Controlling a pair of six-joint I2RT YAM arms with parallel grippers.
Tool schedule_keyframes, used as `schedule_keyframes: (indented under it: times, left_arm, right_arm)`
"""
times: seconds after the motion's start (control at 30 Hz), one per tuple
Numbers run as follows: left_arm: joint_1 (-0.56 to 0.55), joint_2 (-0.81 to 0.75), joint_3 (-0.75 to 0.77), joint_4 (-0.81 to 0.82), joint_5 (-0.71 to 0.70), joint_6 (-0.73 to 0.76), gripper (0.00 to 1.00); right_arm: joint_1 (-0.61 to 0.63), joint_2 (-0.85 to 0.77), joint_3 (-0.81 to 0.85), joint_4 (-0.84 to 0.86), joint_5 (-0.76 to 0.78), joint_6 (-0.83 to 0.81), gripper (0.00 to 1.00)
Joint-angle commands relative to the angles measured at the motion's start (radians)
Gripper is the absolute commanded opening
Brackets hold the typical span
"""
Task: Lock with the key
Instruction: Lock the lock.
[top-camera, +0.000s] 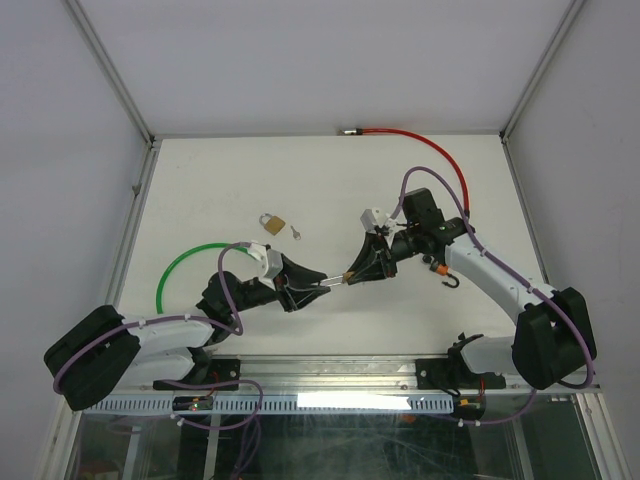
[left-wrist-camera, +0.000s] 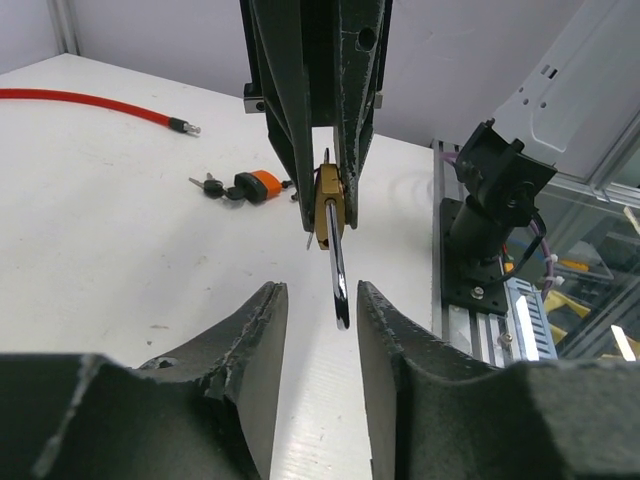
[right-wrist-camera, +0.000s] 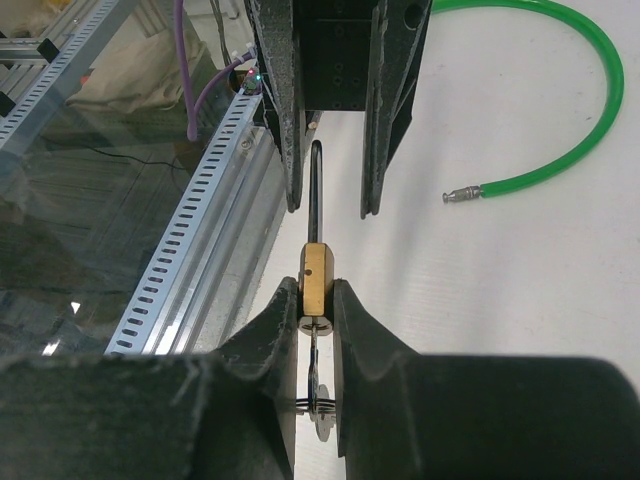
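Padlock (right-wrist-camera: 314, 280) hangs above the worktop (top-camera: 200, 180), between my two arms. My left gripper (left-wrist-camera: 318, 300) has its jaws spread either side of the shackle (left-wrist-camera: 340, 280), not touching it. My right gripper (right-wrist-camera: 316, 295) has its jaws pinching the brass body, with the key (right-wrist-camera: 316, 405) sticking out behind.

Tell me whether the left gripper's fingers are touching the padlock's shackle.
Apart. The left wrist view shows the shackle between the left fingers with a clear gap on each side.
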Motion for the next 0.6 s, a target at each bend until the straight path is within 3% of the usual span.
schedule_keyframes:
  times: [0.0,0.2,0.37,0.57]
  left_arm:
    - [-0.007,-0.027,0.031,0.059,0.040,0.002,0.33]
    - [-0.008,-0.023,0.031,0.067,0.047,-0.004,0.32]
    - [-0.007,-0.013,0.035,0.073,0.047,-0.010,0.21]
    - [-0.007,-0.006,0.037,0.089,0.048,-0.029,0.20]
  right_arm:
    - [-0.004,-0.001,0.043,0.007,-0.043,-0.005,0.00]
    - [-0.003,0.003,0.041,0.008,-0.038,-0.008,0.00]
    - [-0.004,0.006,0.042,-0.001,-0.037,-0.018,0.00]
    - [-0.003,0.008,0.042,-0.008,-0.032,-0.029,0.00]
